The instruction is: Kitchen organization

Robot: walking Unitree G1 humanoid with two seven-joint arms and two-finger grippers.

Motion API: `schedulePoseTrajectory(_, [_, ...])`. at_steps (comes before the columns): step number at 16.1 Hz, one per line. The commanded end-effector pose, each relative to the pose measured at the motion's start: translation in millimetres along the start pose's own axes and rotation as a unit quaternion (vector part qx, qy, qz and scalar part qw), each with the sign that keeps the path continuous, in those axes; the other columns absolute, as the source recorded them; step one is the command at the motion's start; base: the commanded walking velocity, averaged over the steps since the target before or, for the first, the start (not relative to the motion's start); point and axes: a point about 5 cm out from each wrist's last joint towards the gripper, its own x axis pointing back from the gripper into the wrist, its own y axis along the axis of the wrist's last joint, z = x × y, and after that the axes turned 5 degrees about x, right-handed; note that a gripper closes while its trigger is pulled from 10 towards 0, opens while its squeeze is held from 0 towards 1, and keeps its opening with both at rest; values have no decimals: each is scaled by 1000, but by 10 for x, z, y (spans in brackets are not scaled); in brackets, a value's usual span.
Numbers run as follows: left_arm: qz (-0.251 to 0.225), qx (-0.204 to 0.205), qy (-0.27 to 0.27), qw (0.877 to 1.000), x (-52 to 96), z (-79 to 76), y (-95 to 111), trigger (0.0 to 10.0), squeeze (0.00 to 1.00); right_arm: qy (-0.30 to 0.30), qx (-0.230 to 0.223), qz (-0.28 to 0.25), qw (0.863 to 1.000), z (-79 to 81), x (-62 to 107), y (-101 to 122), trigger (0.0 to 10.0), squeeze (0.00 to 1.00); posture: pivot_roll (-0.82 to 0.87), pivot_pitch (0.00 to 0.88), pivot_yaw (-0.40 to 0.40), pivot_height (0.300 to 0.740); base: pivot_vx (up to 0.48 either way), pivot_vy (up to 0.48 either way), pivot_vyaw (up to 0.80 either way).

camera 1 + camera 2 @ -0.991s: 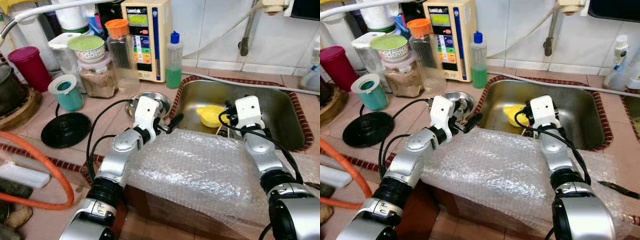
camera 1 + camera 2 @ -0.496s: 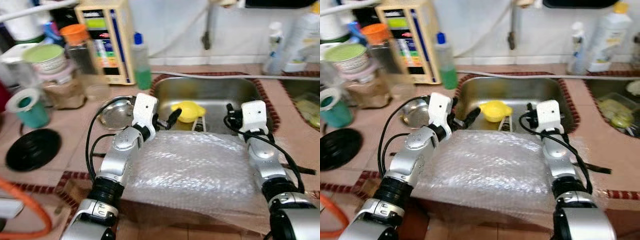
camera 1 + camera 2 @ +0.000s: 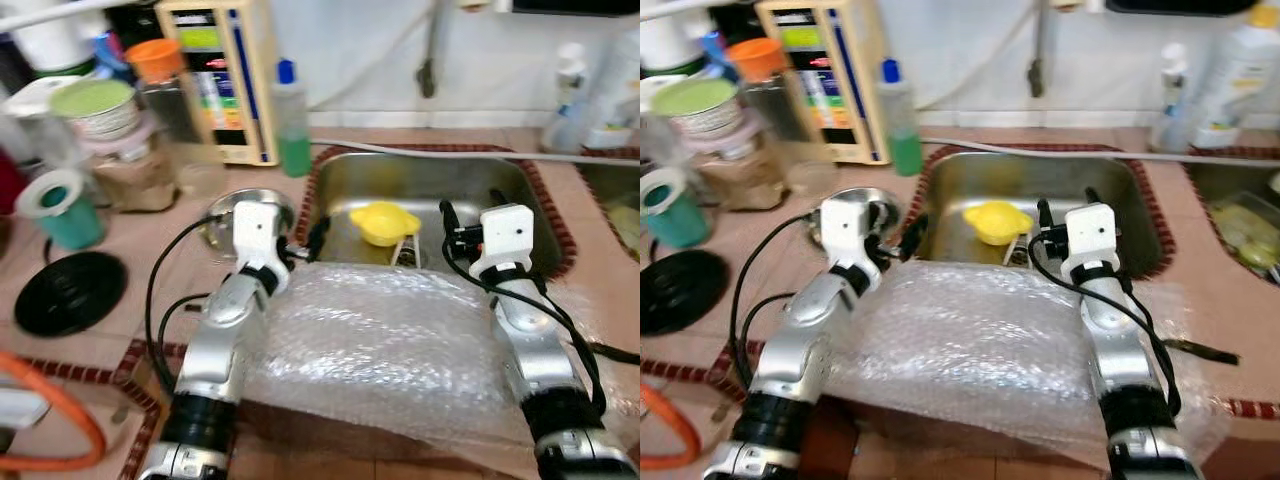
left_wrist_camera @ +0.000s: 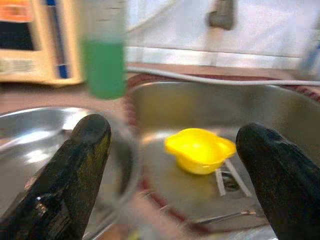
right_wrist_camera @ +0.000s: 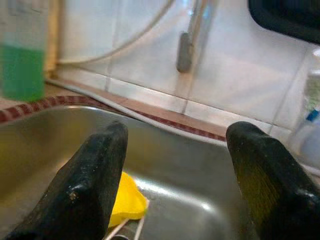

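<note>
Kitchen surface (image 3: pixel 100 400) of tan tile with red-brown trim, white tiled wall behind.

- Sink (image 3: pixel 520 185): steel, set in the far middle; holds a yellow cup (image 3: pixel 384 222) beside the drain.
- Bubble wrap (image 3: pixel 385 345): large sheet draped over the near edge of the surface, between the two arms.
- Steel bowl (image 4: pixel 30 130): on the surface just left of the sink.
- Green bottle (image 3: pixel 291 120): blue cap, far left of the sink, next to a cream appliance (image 3: pixel 218 75).
- Jars and tubs: cluster at far left, including a teal cup (image 3: pixel 54 205); black disc (image 3: pixel 68 290) nearer.
- White bottles (image 3: pixel 1240 70): far right, against the wall.
- Left gripper (image 4: pixel 172 165): at the sink's left rim, jaws wide and empty, aimed toward the yellow cup.
- Right gripper (image 5: pixel 175 165): over the sink's right half, jaws wide and empty.

Progress, as judged: early. Nothing is grasped; the yellow cup lies in the sink and the left clutter looks unsorted. Most of the organizing seems left to do.
</note>
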Motion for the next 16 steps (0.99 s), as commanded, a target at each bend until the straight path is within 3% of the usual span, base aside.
schedulePoseTrajectory(1, [-9, -5, 10, 1000, 16, 27, 45, 10000, 0, 7, -6, -1, 1000, 18, 3, 50, 10000, 0, 22, 0, 57, 740, 0, 0, 0])
schedulePoseTrajectory(4, [-5, -10, 29, 1000, 109, 111, 0, 10000, 0, 22, 10, 9, 1000, 74, 149, 109, 10000, 0, -32, 0, 57, 740, 0, 0, 0])
schedulePoseTrajectory(8, [4, -11, 9, 1000, 69, 21, -46, 10000, 0, 24, 10, 40, 999, -23, 233, 103, 10000, 0, -38, 0, -13, 740, 0, 0, 0])
schedulePoseTrajectory(11, [3, -10, 4, 1000, 35, -11, -25, 10000, 0, 31, 15, 46, 998, 10, 225, 145, 10000, 0, -51, 0, 30, 740, 0, 0, 0])
schedulePoseTrajectory(12, [14, 14, 27, 999, 39, 36, -80, 10000, 0, 40, 6, 43, 998, 73, 225, 141, 10000, 0, -63, 0, 77, 740, 0, 0, 0])
schedulePoseTrajectory(16, [6, 10, 27, 1000, 9, 89, -10, 10000, 0, 26, -20, 54, 998, 21, 257, 151, 10000, 0, -64, 0, 114, 740, 0, 0, 0])
